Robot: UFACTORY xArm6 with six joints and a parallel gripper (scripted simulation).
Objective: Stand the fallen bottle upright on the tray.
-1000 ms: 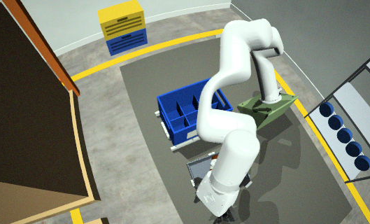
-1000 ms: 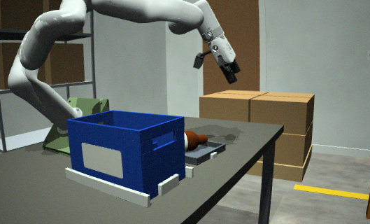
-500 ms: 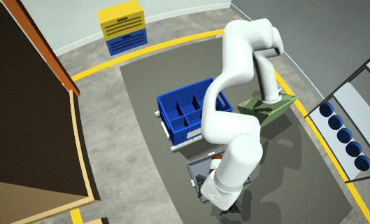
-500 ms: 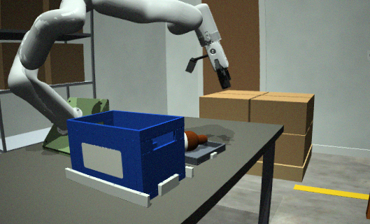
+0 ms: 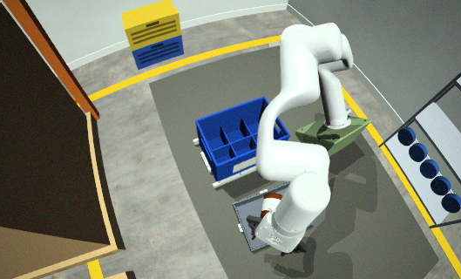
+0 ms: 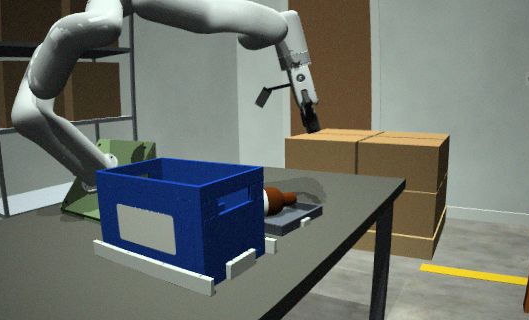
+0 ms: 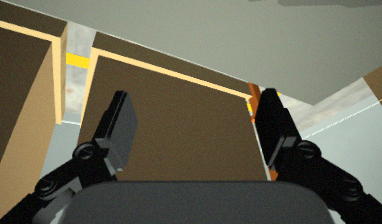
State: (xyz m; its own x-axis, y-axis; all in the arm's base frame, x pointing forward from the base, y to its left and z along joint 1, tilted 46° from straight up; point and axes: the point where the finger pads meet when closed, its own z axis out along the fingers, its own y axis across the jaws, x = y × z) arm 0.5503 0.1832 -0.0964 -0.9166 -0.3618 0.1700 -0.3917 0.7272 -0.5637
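Note:
The brown bottle (image 6: 277, 198) lies on its side on the grey tray (image 6: 294, 218), just behind the blue crate (image 6: 180, 215). From above, only part of the bottle (image 5: 270, 202) shows on the tray (image 5: 245, 220), because my arm covers the rest. My gripper (image 6: 286, 109) is open and empty. It hangs high above the tray, tilted toward the far side of the table. In the wrist view the open fingers frame cardboard boxes and floor; the bottle and tray are out of that view.
The blue crate (image 5: 240, 137) has dividers and sits in white guide rails. The arm's green base (image 5: 333, 132) stands behind it. Stacked cardboard boxes (image 6: 370, 150) stand beyond the table's far edge. A shelf rack (image 5: 427, 167) is at the right.

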